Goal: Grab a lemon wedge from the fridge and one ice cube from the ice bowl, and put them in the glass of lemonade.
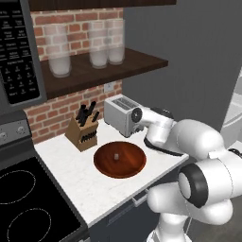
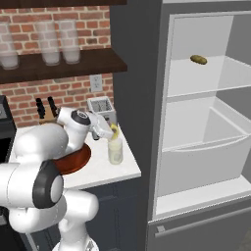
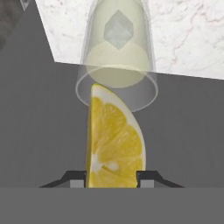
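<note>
Lemon wedge point(image 3: 114, 140) pinched between the narrowed fingertips of the gripper point(image 3: 112, 177), poised directly above the rim of the glass of lemonade point(image 3: 117, 57) at the counter's edge, aligned for a drop. One ice cube point(image 3: 118, 29) already floats inside.

You are looking at a glossy white arm point(image 1: 203, 142) built from rounded, bulbous segments. Dark grey rings and round caps mark its joints. At the hand point(image 3: 112, 177) you see two small dark finger tips point(image 3: 73, 178) with pale grey pads
</note>
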You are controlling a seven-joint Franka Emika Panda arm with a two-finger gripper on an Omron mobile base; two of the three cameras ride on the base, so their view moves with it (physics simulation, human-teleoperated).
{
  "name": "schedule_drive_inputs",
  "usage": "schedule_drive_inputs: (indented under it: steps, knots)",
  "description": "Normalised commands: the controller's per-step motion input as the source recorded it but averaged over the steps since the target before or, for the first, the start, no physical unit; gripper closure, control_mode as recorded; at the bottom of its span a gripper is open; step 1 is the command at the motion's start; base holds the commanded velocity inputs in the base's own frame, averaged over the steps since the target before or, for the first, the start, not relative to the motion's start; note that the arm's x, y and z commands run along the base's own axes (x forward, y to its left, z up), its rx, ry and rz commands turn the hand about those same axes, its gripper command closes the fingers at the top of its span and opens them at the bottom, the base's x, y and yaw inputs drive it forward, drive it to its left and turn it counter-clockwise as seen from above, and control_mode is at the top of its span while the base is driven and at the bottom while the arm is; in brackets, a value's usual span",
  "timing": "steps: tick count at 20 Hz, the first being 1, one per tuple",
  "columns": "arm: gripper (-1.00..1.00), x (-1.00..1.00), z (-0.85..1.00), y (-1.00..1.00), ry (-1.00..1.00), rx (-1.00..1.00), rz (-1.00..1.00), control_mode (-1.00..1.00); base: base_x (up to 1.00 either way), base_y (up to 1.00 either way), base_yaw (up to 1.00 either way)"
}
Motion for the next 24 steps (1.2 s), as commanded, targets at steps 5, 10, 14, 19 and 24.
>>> schedule_drive_inputs:
  steps: [5,10,14,19,24]
  knots:
    - [1.0,0.09,-0.19,-0.09,-0.01,0.0,0.0,-1.0,0.0,0.0,0.0]
    - [1.0,0.12,-0.18,0.0,0.0,0.0,0.0,-1.0,0.0,0.0,0.0]
    - [1.0,0.03,-0.16,0.0,-0.02,0.0,0.0,-1.0,0.0,0.0,0.0]
    - [1.0,0.01,-0.11,0.0,-0.04,-0.01,0.0,-1.0,0.0,0.0,0.0]
    - [1.0,0.0,-0.09,0.0,-0.04,0.0,0.0,-1.0,0.0,0.0,0.0]
